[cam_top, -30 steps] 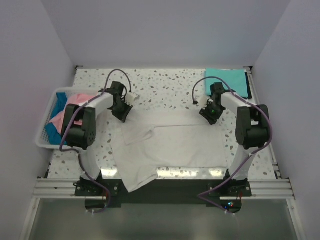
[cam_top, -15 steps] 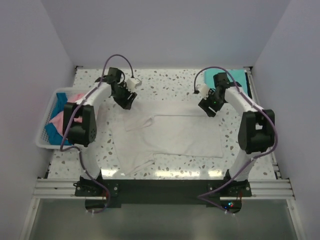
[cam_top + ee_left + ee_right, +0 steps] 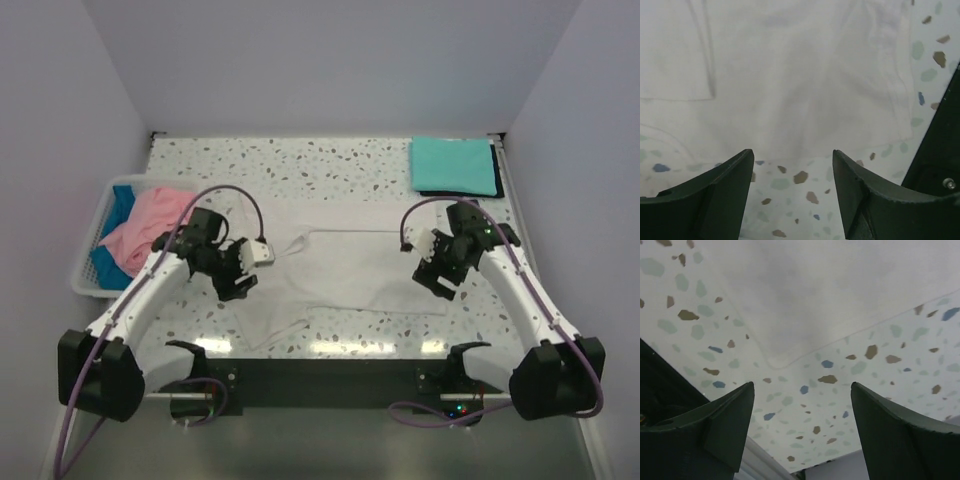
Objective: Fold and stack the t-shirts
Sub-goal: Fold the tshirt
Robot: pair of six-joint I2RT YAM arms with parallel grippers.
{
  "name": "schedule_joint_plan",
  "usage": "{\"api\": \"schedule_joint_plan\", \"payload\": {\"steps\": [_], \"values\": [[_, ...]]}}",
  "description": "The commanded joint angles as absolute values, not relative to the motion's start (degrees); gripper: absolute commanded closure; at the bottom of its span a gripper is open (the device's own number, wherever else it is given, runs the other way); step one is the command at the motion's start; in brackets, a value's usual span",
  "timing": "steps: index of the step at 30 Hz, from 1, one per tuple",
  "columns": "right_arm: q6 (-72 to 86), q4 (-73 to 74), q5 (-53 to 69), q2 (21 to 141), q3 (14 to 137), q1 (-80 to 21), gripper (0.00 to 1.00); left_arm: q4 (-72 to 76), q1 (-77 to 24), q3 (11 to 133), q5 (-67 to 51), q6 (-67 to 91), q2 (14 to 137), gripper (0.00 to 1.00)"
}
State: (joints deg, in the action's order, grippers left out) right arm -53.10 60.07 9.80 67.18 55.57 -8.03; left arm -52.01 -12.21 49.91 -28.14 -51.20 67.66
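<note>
**White shirt (image 3: pixel 350 265) partly folded, mid-counter.**
Teal shirt (image 3: pixel 453 165) lies folded at the far right corner; pink shirt (image 3: pixel 150 222) and blue shirt (image 3: pixel 104 264) remain in the basket (image 3: pixel 85 290). My left pincer (image 3: pixel 792 155) and right pincer (image 3: pixel 802 385) gape empty.

A white t-shirt (image 3: pixel 350 270) lies spread across the middle of the worktop (image 3: pixel 330 160), with the left gripper (image 3: pixel 237 285) over its left side and the right gripper (image 3: pixel 440 280) at its right edge. A folded teal t-shirt (image 3: pixel 453 165) sits in the far right corner. At the left edge stands a white basket (image 3: pixel 90 235) holding two more: a pink t-shirt (image 3: pixel 150 222) and a blue t-shirt (image 3: pixel 105 265).
</note>
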Motion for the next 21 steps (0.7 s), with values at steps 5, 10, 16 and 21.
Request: {"api": "schedule_joint_plan", "payload": {"steps": [5, 10, 16, 21], "values": [[-55.63, 61.79, 6.95, 62.58, 45.8, -10.02, 0.35, -50.89, -21.97, 38.06, -23.29, -52.56, 58.36, 0.34], [-56.86, 57.31, 2.99, 60.29, 38.24, -11.78, 0.39, -50.28, -22.15, 37.0, -23.12, -51.07, 58.62, 0.36], [-55.46, 50.19, 2.2, 61.08, 36.21, -12.48, 0.44, -48.6, -22.24, 35.77, -21.62, -49.48, 59.33, 0.36], [-55.28, 48.61, 1.49, 63.02, 35.86, -14.41, 0.48, -47.46, -22.32, 35.51, -21.18, -48.52, 59.59, 0.36]]}}
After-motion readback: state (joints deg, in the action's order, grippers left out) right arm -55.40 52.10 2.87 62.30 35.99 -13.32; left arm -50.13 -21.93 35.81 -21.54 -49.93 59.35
